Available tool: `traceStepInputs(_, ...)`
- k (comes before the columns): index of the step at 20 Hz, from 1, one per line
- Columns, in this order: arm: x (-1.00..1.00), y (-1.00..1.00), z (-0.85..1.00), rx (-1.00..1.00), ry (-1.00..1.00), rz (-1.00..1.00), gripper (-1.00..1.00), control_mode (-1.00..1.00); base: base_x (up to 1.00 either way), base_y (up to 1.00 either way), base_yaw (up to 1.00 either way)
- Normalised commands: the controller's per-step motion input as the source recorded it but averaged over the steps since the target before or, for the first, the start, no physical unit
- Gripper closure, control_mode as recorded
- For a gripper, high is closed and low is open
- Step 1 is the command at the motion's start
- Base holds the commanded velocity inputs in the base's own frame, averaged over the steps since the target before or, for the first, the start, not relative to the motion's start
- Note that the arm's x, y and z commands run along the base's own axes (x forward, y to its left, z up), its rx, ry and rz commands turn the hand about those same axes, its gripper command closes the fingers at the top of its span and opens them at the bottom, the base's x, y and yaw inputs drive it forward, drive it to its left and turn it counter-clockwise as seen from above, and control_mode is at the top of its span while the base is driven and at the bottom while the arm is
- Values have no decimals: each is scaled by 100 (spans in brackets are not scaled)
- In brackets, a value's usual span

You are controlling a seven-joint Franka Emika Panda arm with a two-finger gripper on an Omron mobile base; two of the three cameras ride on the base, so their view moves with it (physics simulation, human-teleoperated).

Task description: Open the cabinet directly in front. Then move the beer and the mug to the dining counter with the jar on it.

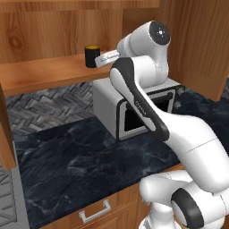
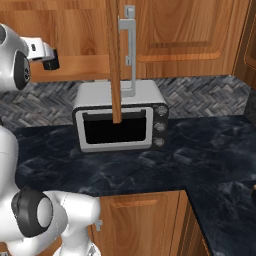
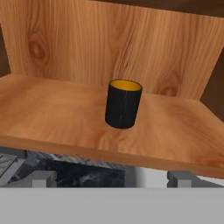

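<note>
The cabinet point(image 1: 40, 74) stands open, and its right door point(image 2: 114, 65) swings out edge-on with its silver bar handle point(image 2: 130, 50). The black mug point(image 1: 92, 56) with a yellow-orange inside stands upright on the wooden shelf point(image 3: 52, 113), near the shelf's front. My gripper point(image 1: 104, 57) is level with the shelf, a short way right of the mug and pointing at it. It is open and empty, and the mug point(image 3: 124, 103) sits centred ahead of the wide-apart fingertips point(image 3: 42, 177). From the right the gripper point(image 2: 51, 64) shows at the upper left. The beer, jar and dining counter are out of view.
A silver toaster oven point(image 1: 134, 112) point(image 2: 120, 122) stands on the black marble counter point(image 1: 80, 165) right under the shelf and my arm. Herringbone tile backs the counter. Another closed wall cabinet point(image 2: 185, 30) hangs to the right.
</note>
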Motion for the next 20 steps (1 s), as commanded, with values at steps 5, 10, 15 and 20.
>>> traceStepInputs(5, 39, 0, 0, 0, -1, 0, -100, -100, 0, 0, 0)
traceStepInputs(10, 43, 1, -10, 0, -1, 0, -100, -100, 0, 0, 0)
traceStepInputs(15, 42, 8, -13, 0, 0, 0, -100, -100, 0, 0, 0)
traceStepInputs(20, 35, 17, -10, 0, 0, 0, -100, -100, 0, 0, 0)
